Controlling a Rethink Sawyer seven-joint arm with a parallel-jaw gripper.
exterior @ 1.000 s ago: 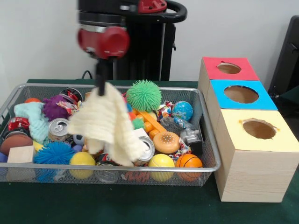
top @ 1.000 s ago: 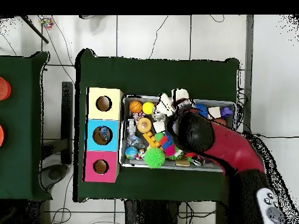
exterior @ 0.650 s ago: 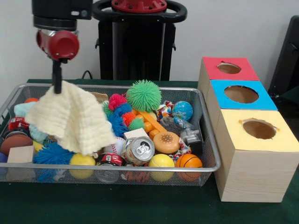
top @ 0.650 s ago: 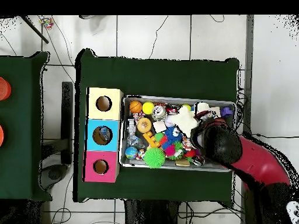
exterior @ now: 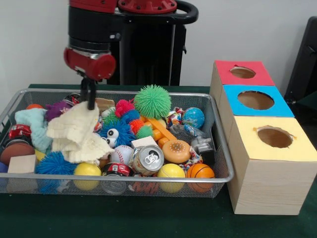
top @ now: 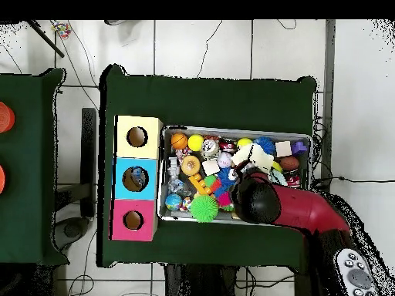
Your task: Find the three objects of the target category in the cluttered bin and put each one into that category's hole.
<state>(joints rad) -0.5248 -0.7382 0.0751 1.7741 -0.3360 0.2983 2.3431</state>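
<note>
My gripper [exterior: 88, 103] hangs over the left half of the wire bin [exterior: 148, 177], shut on the top corner of a cream cloth [exterior: 77, 131]. The cloth lies crumpled on the pile of toys below it and also shows in the overhead view as the cream cloth [top: 245, 156]. Three boxes with round holes stand right of the bin: yellow [exterior: 275, 136] nearest, blue [exterior: 255, 100] in the middle, red [exterior: 242, 72] farthest. In the overhead view the arm [top: 256, 202] covers the gripper.
The bin is packed: a green spiky ball [exterior: 152, 101], a blue googly-eyed spiky toy [exterior: 115, 135], a drink can [exterior: 148, 159], a baseball [exterior: 120, 154], a small basketball [exterior: 200, 171], yellow balls, a wooden block [exterior: 22, 164] and a teal cloth [exterior: 32, 124].
The gripper swung left with the cloth hanging free, then came back right and down. The cloth now rests bunched on the toys, uncovering the can and baseball.
</note>
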